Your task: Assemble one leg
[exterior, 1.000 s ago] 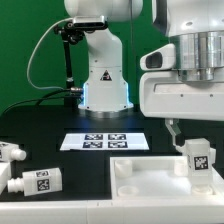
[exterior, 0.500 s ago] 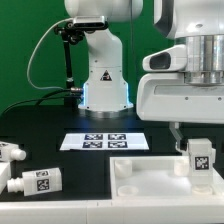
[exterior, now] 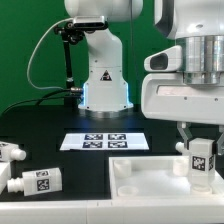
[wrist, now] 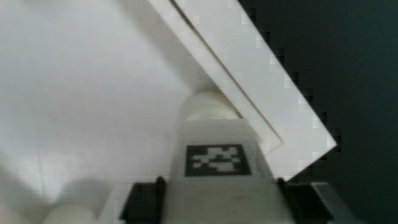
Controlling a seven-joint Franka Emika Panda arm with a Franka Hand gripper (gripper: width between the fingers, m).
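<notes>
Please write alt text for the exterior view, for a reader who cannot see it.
The arm's tool grips an upright white leg at a corner of the white tabletop, at the exterior view's right. A second leg and a third leg lie on the black table at the left; the marker board lies mid-table.
</notes>
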